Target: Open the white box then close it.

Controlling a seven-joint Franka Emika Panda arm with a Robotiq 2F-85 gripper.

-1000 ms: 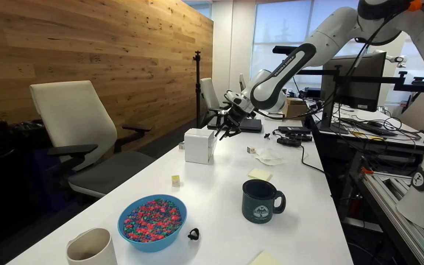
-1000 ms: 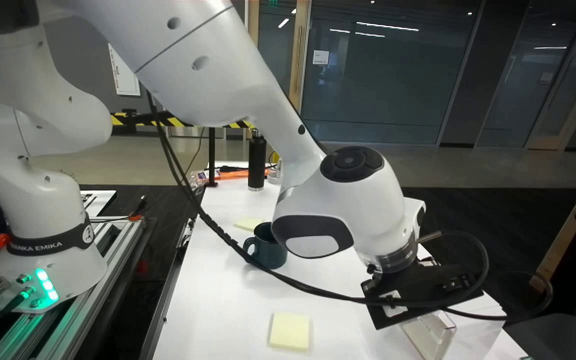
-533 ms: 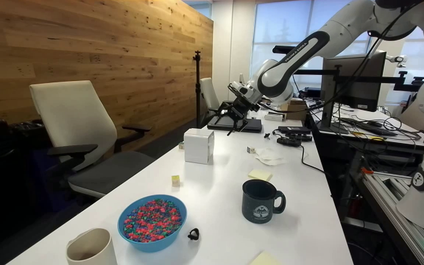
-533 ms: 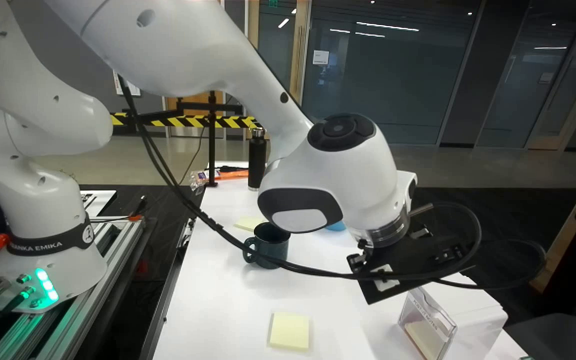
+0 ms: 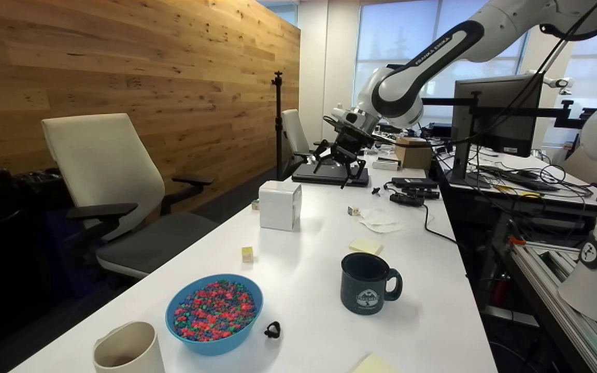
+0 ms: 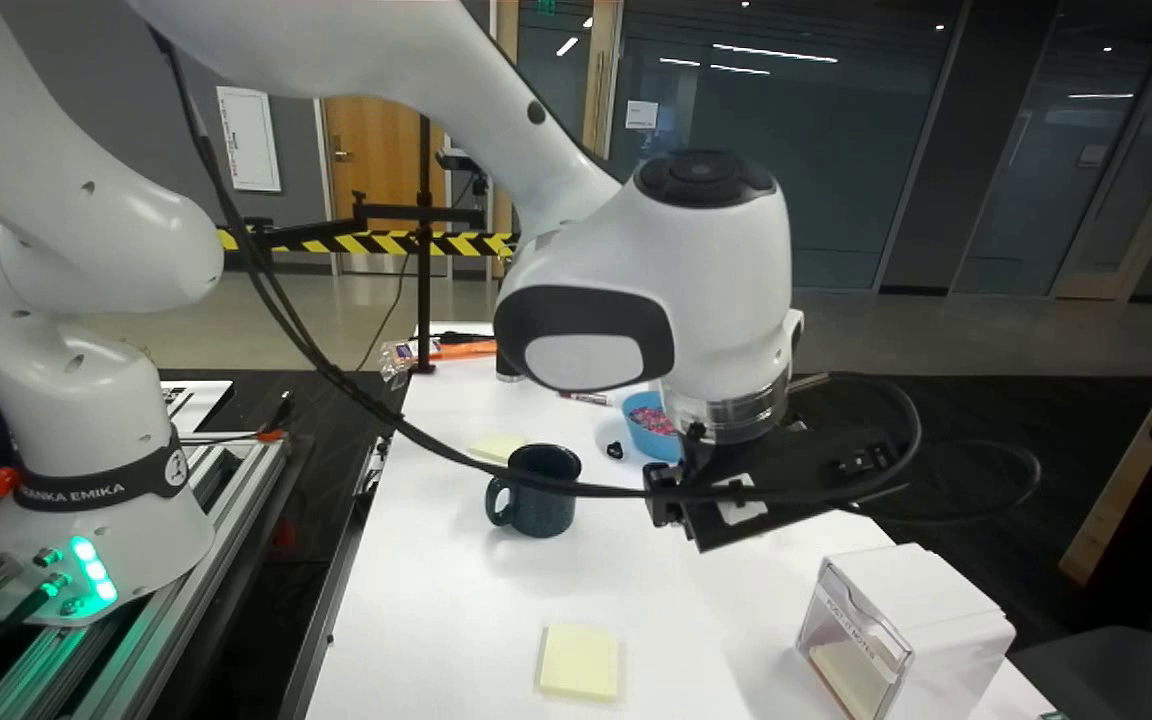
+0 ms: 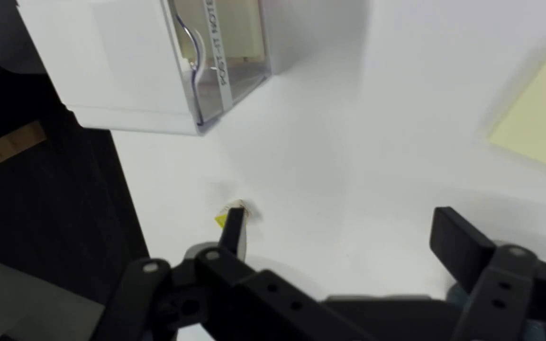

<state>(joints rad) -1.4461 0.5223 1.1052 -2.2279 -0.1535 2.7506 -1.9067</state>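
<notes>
The white box [image 5: 278, 206] stands upright near the chair-side edge of the white table. Its clear front flap [image 6: 854, 640], labelled for post-it notes, lies against the front, and yellow notes show behind it. At the upper left of the wrist view the box [image 7: 112, 61] shows its plain white top and its flap. My gripper [image 5: 330, 177] hovers above the table, apart from the box, on the flap's side. The jaws stand wide apart, with only bare tabletop visible between the fingertips in the wrist view. In an exterior view the wrist mount hides the fingers.
A dark mug [image 5: 363, 284], a blue bowl [image 5: 215, 339] of beads and a cream cup [image 5: 127, 352] stand on the table. Small cubes, such as a yellow one [image 5: 247, 254], lie near the box. A black laptop [image 5: 302, 175] lies beyond it. Yellow note pads [image 6: 578, 662] lie flat.
My gripper has spread wider and moved up and away from the white box. The flap stuck out a little one second ago and now rests against the box.
</notes>
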